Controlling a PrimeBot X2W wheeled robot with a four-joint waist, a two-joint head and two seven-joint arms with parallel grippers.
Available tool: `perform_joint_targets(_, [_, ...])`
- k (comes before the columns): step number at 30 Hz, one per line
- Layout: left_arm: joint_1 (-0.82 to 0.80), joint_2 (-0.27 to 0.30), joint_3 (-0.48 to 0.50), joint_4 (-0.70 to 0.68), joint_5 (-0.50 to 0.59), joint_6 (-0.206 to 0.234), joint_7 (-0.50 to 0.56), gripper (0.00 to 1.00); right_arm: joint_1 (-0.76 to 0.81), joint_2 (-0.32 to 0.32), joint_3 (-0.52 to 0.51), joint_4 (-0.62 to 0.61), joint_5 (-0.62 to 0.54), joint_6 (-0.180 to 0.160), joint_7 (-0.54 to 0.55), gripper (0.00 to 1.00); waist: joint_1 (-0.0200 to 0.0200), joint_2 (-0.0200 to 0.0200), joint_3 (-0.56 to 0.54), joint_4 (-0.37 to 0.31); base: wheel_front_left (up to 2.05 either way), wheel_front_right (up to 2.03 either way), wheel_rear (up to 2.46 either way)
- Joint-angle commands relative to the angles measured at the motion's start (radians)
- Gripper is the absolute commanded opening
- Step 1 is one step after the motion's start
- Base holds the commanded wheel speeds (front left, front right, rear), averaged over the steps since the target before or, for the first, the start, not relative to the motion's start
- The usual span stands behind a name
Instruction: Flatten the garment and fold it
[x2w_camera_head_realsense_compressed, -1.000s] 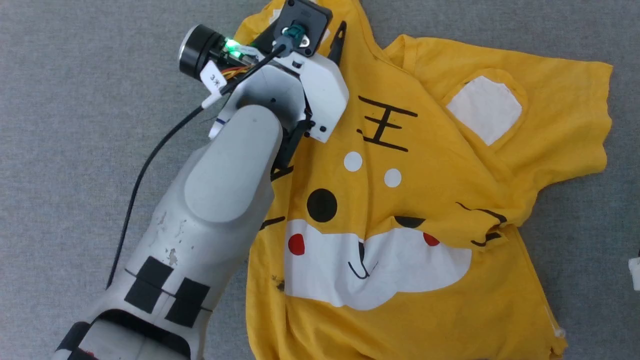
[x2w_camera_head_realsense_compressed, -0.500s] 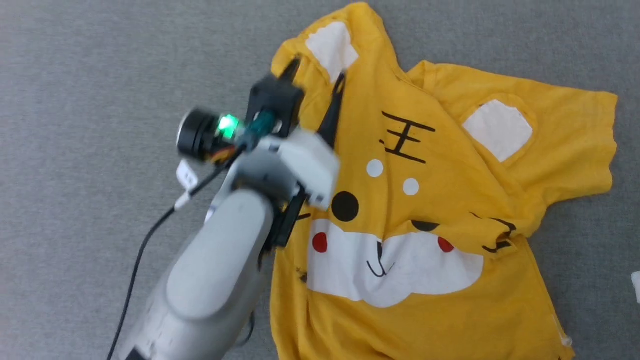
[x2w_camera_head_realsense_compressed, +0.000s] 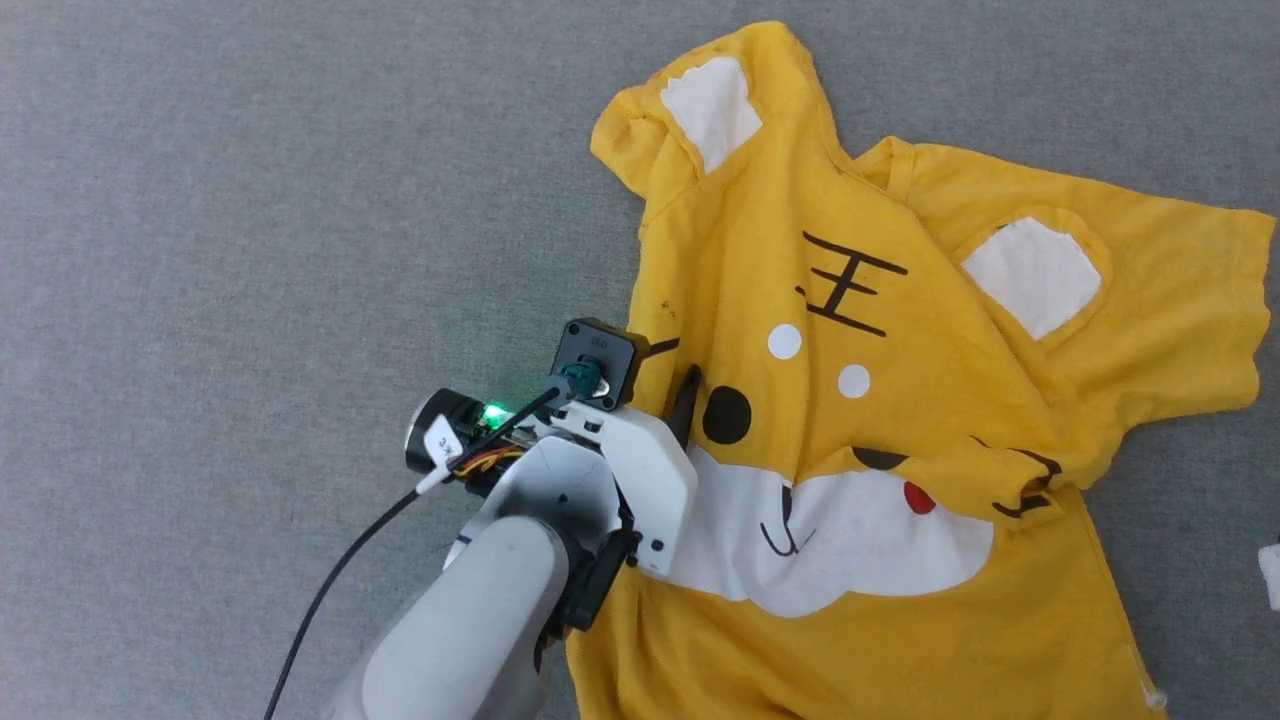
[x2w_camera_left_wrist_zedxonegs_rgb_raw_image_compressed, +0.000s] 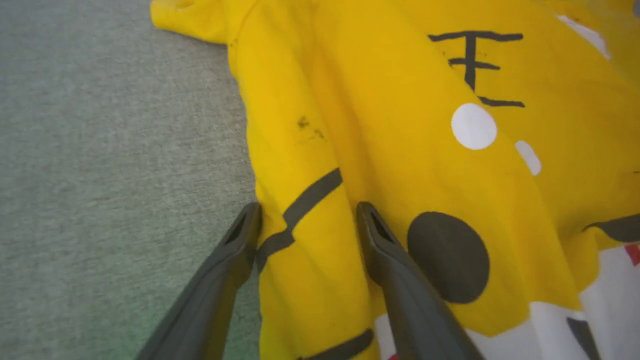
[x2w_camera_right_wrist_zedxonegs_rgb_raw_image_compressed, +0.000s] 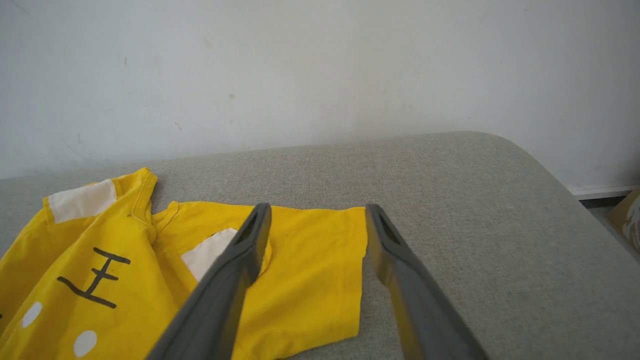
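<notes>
Grey fabric surface (x2w_camera_head_realsense_compressed: 250, 200), white wall (x2w_camera_right_wrist_zedxonegs_rgb_raw_image_compressed: 300, 75) behind. Flatten step in hand, fold not begun. L gripper (x2w_camera_left_wrist_zedxonegs_rgb_raw_image_compressed: 308, 212) spread wide, empty, tips astride the garment (x2w_camera_head_realsense_compressed: 760, 250) edge; rest lies ahead and to its right, creased. R gripper (x2w_camera_right_wrist_zedxonegs_rgb_raw_image_compressed: 317, 212) agape, empty, sleeve (x2w_camera_right_wrist_zedxonegs_rgb_raw_image_compressed: 310, 270) just beyond tips. Next, prob.: pinch edge, pull outward. Count: 1 garment, 2 grippers, 2 ear patches (x2w_camera_head_realsense_compressed: 712, 110).

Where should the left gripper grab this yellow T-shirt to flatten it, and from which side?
Pinch the bunched left side edge of the yellow T-shirt, probably coming from the grey surface side. The cloth there folds into a raised ridge, which the open left gripper straddles; pulling outward should spread the chest.
</notes>
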Motion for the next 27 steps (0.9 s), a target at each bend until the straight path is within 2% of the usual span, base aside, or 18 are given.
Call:
perform_joint_targets(1, [0.002, 0.001, -0.003, 0.01, -0.001, -0.004, 0.007, 1.0, -0.01, 0.003, 0.001, -0.004, 0.003, -0.001, 0.001, 1.0, 0.0, -0.0001, 0.006, -0.007, 0.0, 0.0, 0.0])
perform_joint_targets(2, [0.001, 0.003, -0.008, 0.026, 0.0, -0.006, 0.015, 0.32, -0.011, 0.003, 0.002, -0.003, 0.003, -0.001, 0.0, 1.0, 0.0, -0.0001, 0.008, -0.01, 0.0, 0.0, 0.0])
perform_joint_targets(3, [-0.001, 0.004, -0.014, 0.05, -0.001, -0.012, 0.018, 0.0, -0.014, 0.003, 0.003, 0.0, 0.005, -0.001, -0.003, 1.0, 0.0, -0.0001, 0.01, -0.016, 0.0, 0.0, 0.0])
perform_joint_targets(6, [-0.003, 0.008, -0.02, 0.049, -0.007, -0.024, 0.015, 0.0, -0.013, 0.003, 0.002, 0.007, 0.007, -0.001, -0.007, 1.0, 0.0, -0.0001, 0.007, -0.019, 0.0, 0.0, 0.0])
perform_joint_targets(10, [-0.027, 0.026, -0.073, -0.042, 0.034, -0.057, 0.025, 0.0, -0.007, 0.003, -0.005, 0.013, 0.004, -0.001, -0.008, 1.0, 0.0, -0.0001, -0.004, -0.012, 0.0, 0.0, 0.0])
perform_joint_targets(13, [-0.03, 0.026, -0.111, -0.101, 0.044, -0.079, 0.053, 0.0, -0.003, 0.003, 0.0, 0.014, 0.003, -0.001, -0.005, 1.0, 0.0, -0.0001, -0.01, -0.009, 0.0, 0.0, 0.0])
perform_joint_targets(16, [-0.019, 0.02, -0.174, -0.171, 0.035, -0.122, 0.107, 0.0, 0.001, 0.003, 0.015, 0.017, 0.002, -0.001, 0.0, 1.0, 0.0, -0.0001, -0.019, -0.009, 0.0, 0.0, 0.0])
perform_joint_targets(19, [0.014, 0.008, -0.223, -0.19, 0.004, -0.151, 0.149, 0.0, 0.005, 0.003, 0.028, 0.021, 0.002, -0.001, 0.003, 1.0, 0.0, -0.0001, -0.026, -0.01, 0.0, 0.0, 0.0])
perform_joint_targets(20, [0.025, 0.009, -0.236, -0.181, -0.001, -0.155, 0.159, 0.11, 0.007, 0.003, 0.032, 0.023, 0.001, -0.001, 0.004, 1.0, 0.0, -0.0001, -0.028, -0.011, 0.0, 0.0, 0.0])
perform_joint_targets(21, [0.036, 0.011, -0.249, -0.169, -0.004, -0.161, 0.165, 0.35, 0.008, 0.003, 0.036, 0.025, 0.001, -0.001, 0.005, 1.0, 0.0, -0.0001, -0.03, -0.013, 0.0, 0.0, 0.0])
perform_joint_targets(22, [0.052, 0.003, -0.252, -0.158, -0.019, -0.16, 0.159, 0.9, 0.01, 0.003, 0.039, 0.027, 0.001, -0.001, 0.005, 1.0, 0.0, -0.0001, -0.032, -0.014, 0.0, 0.0, 0.0])
perform_joint_targets(23, [0.069, -0.007, -0.25, -0.146, -0.036, -0.156, 0.149, 1.0, 0.012, 0.003, 0.042, 0.03, 0.002, -0.001, 0.005, 1.0, 0.0, -0.0001, -0.035, -0.015, 0.0, 0.0, 0.0])
perform_joint_targets(27, [0.111, -0.049, -0.202, -0.123, -0.082, -0.115, 0.032, 1.0, 0.022, 0.003, 0.053, 0.04, 0.005, -0.001, 0.008, 1.0, 0.0, -0.0001, -0.043, -0.019, 0.0, 0.0, 0.0])
